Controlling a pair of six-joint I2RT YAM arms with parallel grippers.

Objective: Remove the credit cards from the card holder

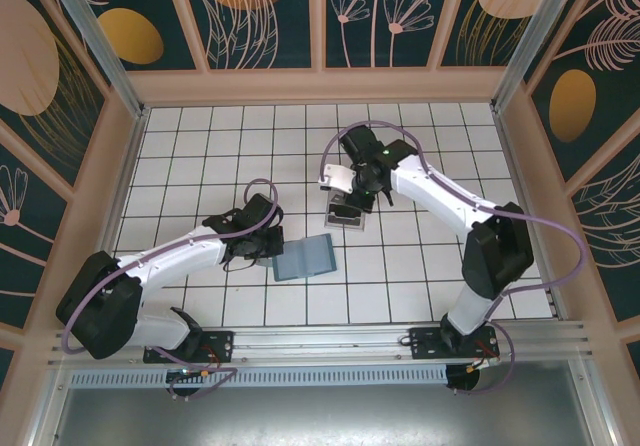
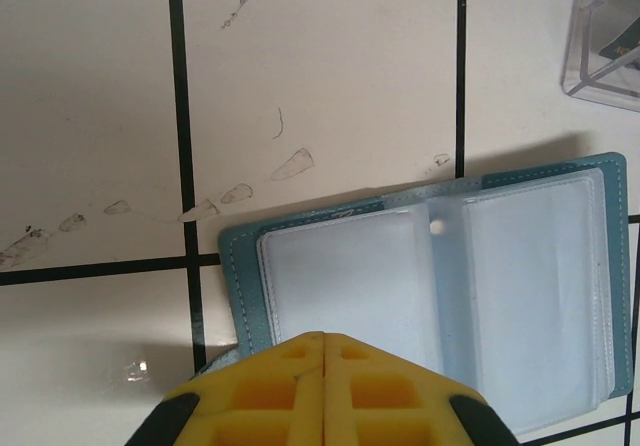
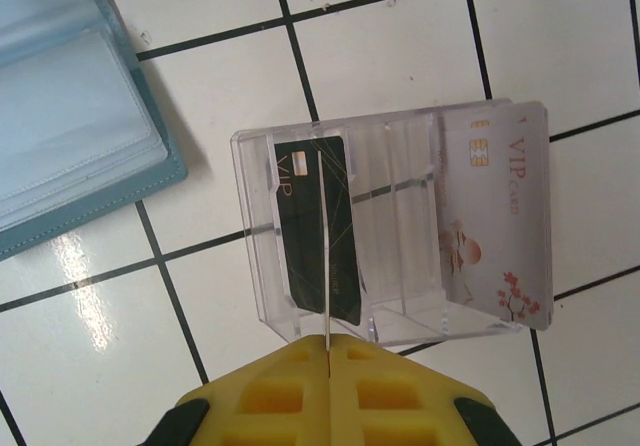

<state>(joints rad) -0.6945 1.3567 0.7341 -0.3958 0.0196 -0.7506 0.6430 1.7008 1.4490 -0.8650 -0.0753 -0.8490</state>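
Jaws pressed together on my left gripper [image 2: 323, 338], nothing between them, its tip over the card holder [image 2: 350, 276], which lies open mid-way along the counter [image 2: 300, 66], towards its near edge. My right gripper [image 3: 328, 341] is closed too; whether it pinches anything I cannot tell. It hangs above the clear tray [image 3: 395, 266], where the black card [image 3: 300, 236] and pale card [image 3: 500, 216] sit. The cards look light, stiff and slick, so I'd pinch an exposed short edge.

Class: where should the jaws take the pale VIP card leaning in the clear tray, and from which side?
Take the pale card by the long edge that overhangs the end of the clear tray, coming from above on that outer side, jaws across its faces. It leans there; its other long edge sits down in the slot, likely unreachable.
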